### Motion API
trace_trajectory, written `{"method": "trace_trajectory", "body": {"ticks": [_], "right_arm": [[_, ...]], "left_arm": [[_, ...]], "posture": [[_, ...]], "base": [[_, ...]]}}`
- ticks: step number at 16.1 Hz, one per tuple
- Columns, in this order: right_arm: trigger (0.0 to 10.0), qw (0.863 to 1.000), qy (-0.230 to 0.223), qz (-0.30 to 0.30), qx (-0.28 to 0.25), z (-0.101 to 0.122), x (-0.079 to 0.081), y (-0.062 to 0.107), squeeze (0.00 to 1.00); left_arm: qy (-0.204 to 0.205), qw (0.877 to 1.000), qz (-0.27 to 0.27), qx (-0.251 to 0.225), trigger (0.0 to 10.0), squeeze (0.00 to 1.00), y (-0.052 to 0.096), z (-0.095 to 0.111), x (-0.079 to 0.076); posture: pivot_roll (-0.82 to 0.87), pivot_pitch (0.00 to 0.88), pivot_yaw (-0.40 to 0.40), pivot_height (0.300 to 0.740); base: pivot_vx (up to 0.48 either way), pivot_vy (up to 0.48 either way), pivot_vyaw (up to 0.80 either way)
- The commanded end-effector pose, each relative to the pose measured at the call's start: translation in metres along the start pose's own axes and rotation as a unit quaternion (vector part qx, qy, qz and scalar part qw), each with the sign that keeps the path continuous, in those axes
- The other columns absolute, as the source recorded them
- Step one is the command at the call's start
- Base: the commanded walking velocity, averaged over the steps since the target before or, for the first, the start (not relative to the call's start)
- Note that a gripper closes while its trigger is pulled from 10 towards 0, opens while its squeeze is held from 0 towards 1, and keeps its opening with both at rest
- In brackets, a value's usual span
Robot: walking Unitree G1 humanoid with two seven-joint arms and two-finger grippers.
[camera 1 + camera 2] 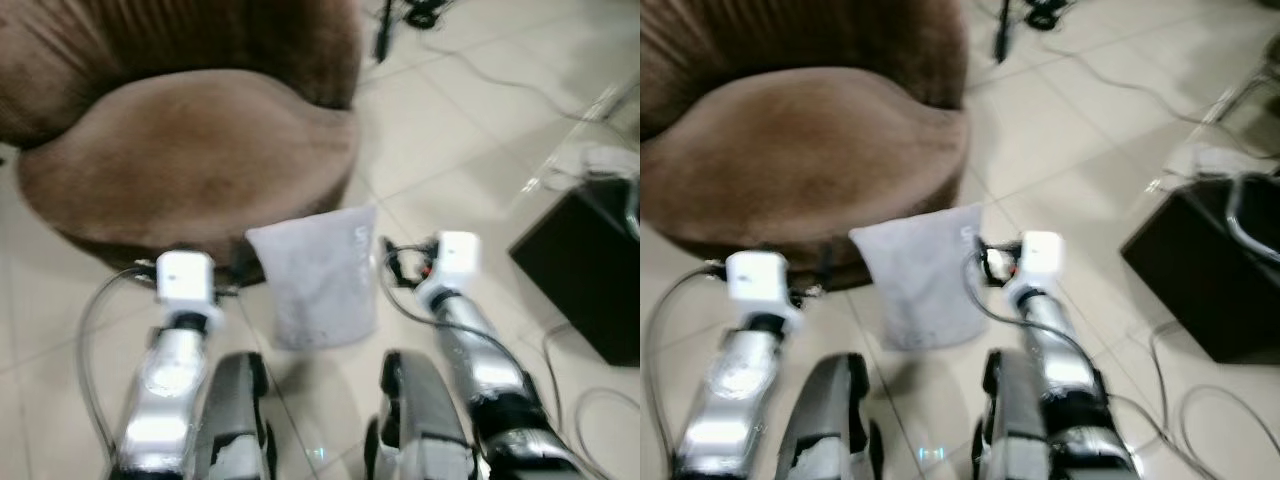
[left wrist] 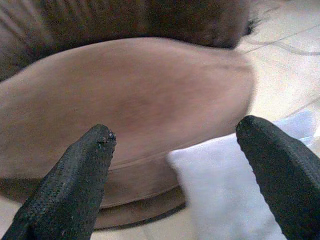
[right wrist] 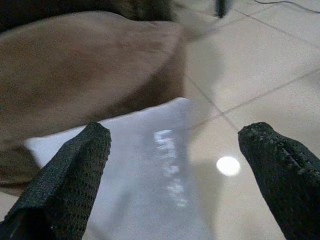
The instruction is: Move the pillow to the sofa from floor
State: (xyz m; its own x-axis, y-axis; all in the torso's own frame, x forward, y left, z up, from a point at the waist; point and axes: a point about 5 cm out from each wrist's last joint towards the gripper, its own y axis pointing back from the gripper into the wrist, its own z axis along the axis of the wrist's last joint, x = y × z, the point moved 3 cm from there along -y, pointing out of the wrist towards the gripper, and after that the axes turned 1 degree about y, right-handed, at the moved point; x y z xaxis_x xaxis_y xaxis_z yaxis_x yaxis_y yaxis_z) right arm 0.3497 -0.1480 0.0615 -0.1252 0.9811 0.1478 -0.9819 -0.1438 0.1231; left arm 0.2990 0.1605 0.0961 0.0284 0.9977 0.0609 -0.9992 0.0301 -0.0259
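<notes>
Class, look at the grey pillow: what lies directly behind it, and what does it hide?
Behind the grey pillow stands the brown sofa; the pillow's top edge covers part of the sofa's base, and the tiled floor beneath it is hidden.

Head stereo pair: both eyes look forward and steeply down from above the robot's two silver arms, onto the glossy cream tiled floor (image 1: 440, 130).
Head pair, overlap: nearly the same scene, shifted sideways; both take in the round brown velvet sofa (image 1: 190, 150), the pale grey rectangular pillow (image 1: 920, 275) and the black box-shaped cabinet (image 1: 1200, 270).
Left wrist view: low and close, looking along its two black fingers (image 2: 75, 180) at the sofa's seat edge, the pillow at one side.
Right wrist view: low and close, facing the pillow and the floor beside it.
Wrist views, overlap: sofa front and pillow.
</notes>
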Motion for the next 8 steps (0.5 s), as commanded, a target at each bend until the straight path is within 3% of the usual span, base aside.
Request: {"method": "trace_trajectory", "body": {"ticks": [1,8], "right_arm": [[10.0,1.0,-0.005,-0.001,0.001,-0.0025,0.0034,0.0003,0.0],[10.0,1.0,-0.026,-0.007,-0.004,-0.0033,0.0028,0.0013,0.0]], "left_arm": [[-0.01,1.0,0.007,0.006,10.0,0.0,0.0026,-0.0027,0.0077],[-0.011,1.0,0.001,0.006,10.0,0.0,0.0026,-0.0028,0.0073]], "posture": [[0.05,0.194,-0.022,0.563],[0.05,0.194,-0.018,0.563]], "base": [[0.266,0.0,0.8],[0.268,0.0,0.0]]}}
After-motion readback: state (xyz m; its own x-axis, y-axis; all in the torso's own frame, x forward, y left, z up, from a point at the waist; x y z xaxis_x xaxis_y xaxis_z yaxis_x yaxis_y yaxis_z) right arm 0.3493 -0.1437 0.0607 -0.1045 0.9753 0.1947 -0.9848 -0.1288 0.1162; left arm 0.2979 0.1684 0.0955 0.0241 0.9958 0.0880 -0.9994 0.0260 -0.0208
